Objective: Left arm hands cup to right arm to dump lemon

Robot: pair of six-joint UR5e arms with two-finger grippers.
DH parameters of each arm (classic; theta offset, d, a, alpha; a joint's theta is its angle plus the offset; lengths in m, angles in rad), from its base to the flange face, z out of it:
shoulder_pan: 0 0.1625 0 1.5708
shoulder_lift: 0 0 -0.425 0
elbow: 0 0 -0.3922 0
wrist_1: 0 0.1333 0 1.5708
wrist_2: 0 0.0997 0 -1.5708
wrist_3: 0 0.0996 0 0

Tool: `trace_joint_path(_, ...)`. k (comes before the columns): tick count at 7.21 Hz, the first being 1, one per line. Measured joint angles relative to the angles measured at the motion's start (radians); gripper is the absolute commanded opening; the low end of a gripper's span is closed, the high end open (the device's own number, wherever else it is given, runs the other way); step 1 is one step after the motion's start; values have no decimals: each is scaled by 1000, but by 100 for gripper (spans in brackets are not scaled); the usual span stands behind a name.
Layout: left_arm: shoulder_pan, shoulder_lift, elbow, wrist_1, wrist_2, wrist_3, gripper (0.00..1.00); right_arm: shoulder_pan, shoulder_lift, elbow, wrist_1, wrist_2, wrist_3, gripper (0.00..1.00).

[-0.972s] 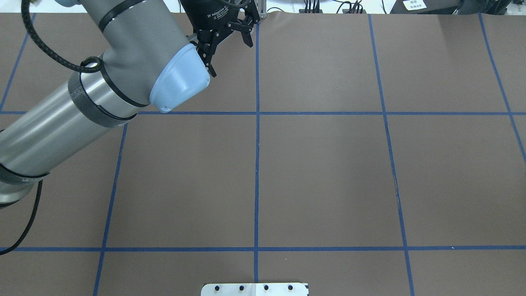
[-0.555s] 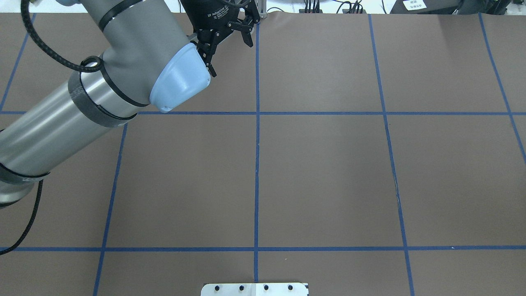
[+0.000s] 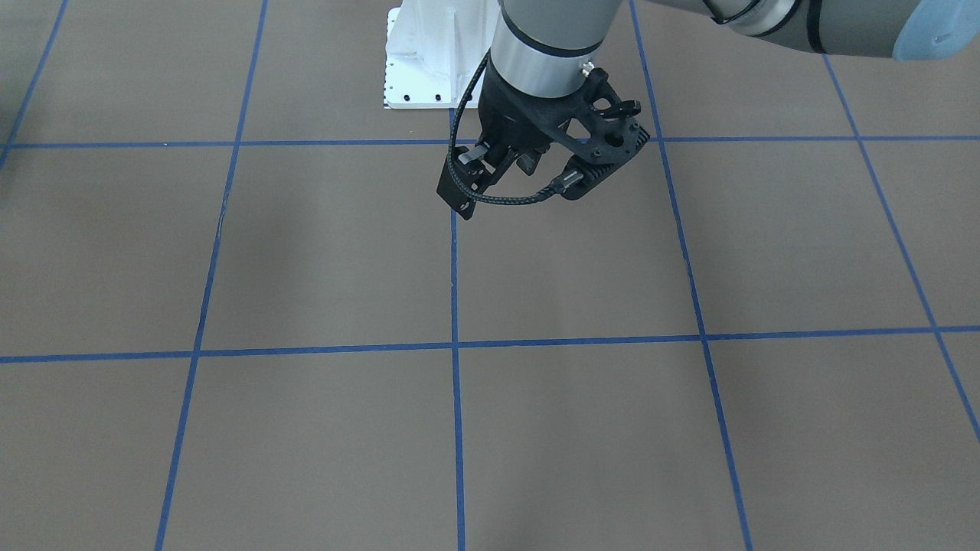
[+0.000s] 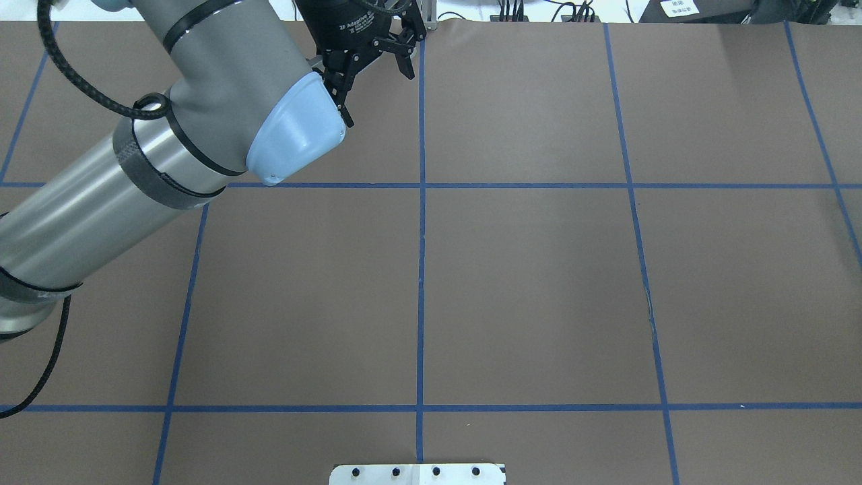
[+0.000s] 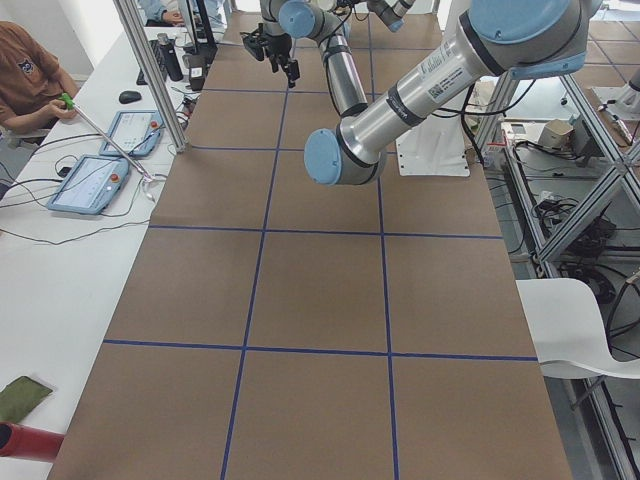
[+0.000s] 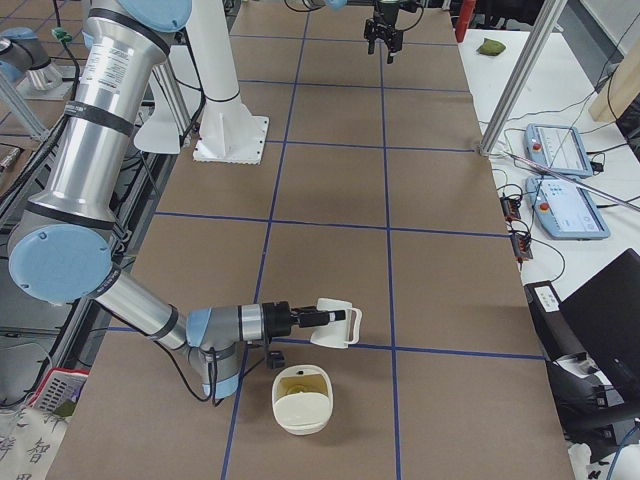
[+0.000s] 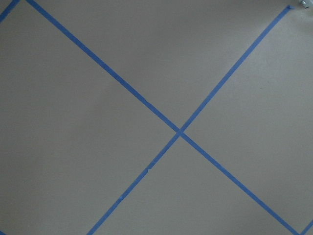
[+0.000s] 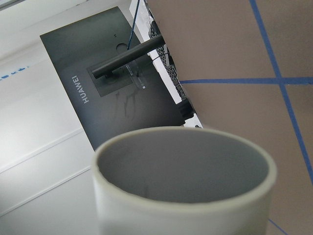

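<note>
My left gripper (image 4: 377, 91) hangs open and empty over the table's far edge near the middle blue line. Its openwork wrist bracket (image 3: 605, 141) shows in the front-facing view. It shows small and far in the exterior right view (image 6: 385, 35). In that view my right gripper (image 6: 315, 318) holds the white cup (image 6: 335, 322) tipped on its side, handle away from the arm, just above a cream bowl (image 6: 300, 425). No yellow-green lemon (image 6: 298, 382) shows in that bowl. The right wrist view shows the cup's grey inside (image 8: 186, 166) empty, held aloft.
Brown table with a blue tape grid (image 4: 421, 185). White robot base plate (image 4: 417, 473). Tablets (image 6: 555, 150) and a dark monitor (image 8: 112, 93) lie on the side bench past the table's edge. An operator (image 5: 25, 75) sits at the bench.
</note>
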Motion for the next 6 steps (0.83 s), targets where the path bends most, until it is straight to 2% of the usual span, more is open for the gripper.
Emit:
trace_joint_path(3, 1, -2, 0, -2, 0, 6, 100, -9, 15, 300, -403, 1, -266, 15)
trace_joint_path(4, 1, -3, 3, -3, 4, 15, 100, -27, 49, 383, -543, 5, -375, 15)
trace_joint_path(6, 7, -7, 9, -4, 19, 44, 100, -84, 188, 440, -770, 4, -711, 15)
